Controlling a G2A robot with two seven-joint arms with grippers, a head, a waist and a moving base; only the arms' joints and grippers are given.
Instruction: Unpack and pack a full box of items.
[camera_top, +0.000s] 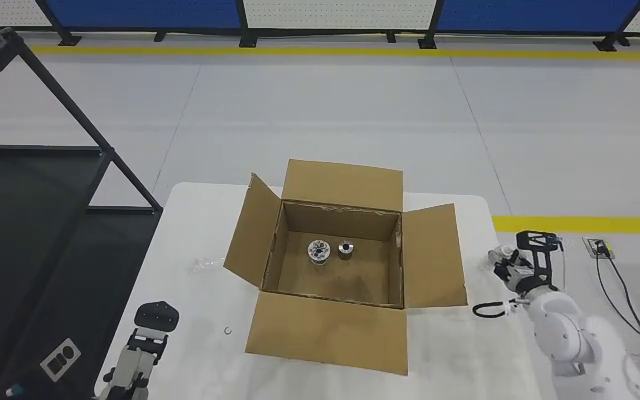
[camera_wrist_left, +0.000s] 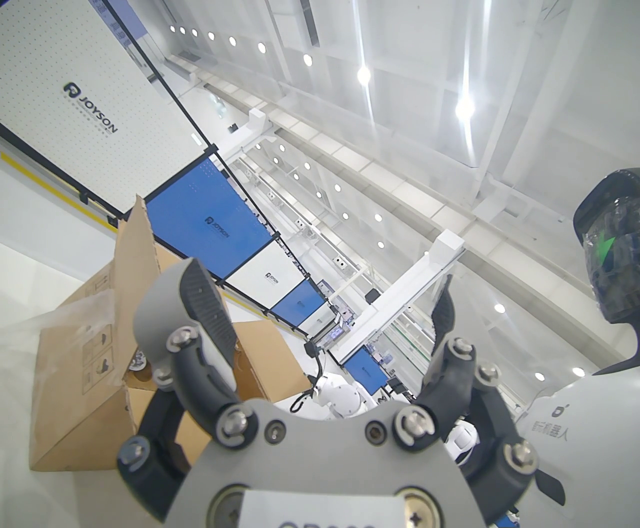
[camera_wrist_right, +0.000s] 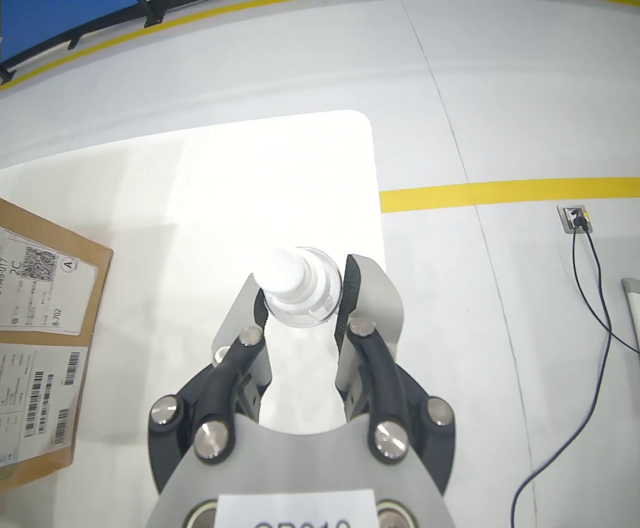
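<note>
An open cardboard box (camera_top: 330, 335) stands mid-table with its flaps spread. Two small round items lie on its floor, a white one (camera_top: 319, 250) and a metallic one (camera_top: 345, 248). My right gripper (camera_wrist_right: 303, 295) is shut on a clear bottle with a white cap (camera_wrist_right: 287, 272), held upright over the table's right edge, beside the box's right flap (camera_wrist_right: 45, 320). From above, that gripper (camera_top: 512, 268) and the bottle (camera_top: 499, 261) sit right of the box. My left gripper (camera_wrist_left: 322, 292) is open with nothing between its fingers and points upward beside the box (camera_wrist_left: 75, 360), at the table's front left corner (camera_top: 154, 318).
A scrap of clear plastic (camera_top: 205, 264) and a small ring (camera_top: 229, 330) lie on the white table (camera_top: 200, 220) left of the box. A black hooked cable (camera_top: 487, 311) lies near the right arm. A dark frame (camera_top: 90, 140) stands off the table's left side.
</note>
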